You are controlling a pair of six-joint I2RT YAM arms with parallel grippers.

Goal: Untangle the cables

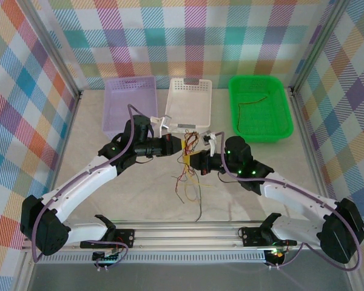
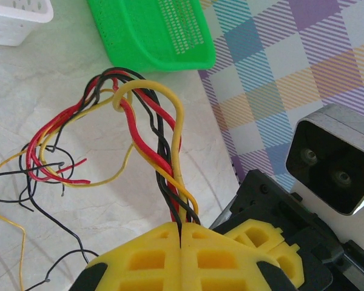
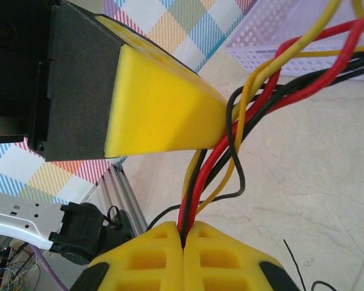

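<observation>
Cables (image 1: 188,151) sit bunched mid-table (image 1: 133,194), strung between both grippers, with loose ends trailing on the surface toward the arm bases. In the top view I see my left gripper (image 1: 183,144) and right gripper (image 1: 194,160) nearly touching, but I can't tell there how the jaws stand.

The left wrist view settles it. The left gripper (image 2: 181,229) is pressed together, pinching red, black and orange-yellow strands (image 2: 139,121) that loop up and fall off left in a tangle on the table.

In the right wrist view the right gripper (image 3: 183,233) is likewise clamped on the same bundle (image 3: 255,103), with the left gripper's yellow finger just above it.

The top view gives me the far row: purple basket (image 1: 128,103), white basket (image 1: 188,100) and green basket (image 1: 259,121), with one thin wire (image 1: 255,102) lying in the green. The left wrist view catches the green and a white corner; the right wrist view catches the purple.
</observation>
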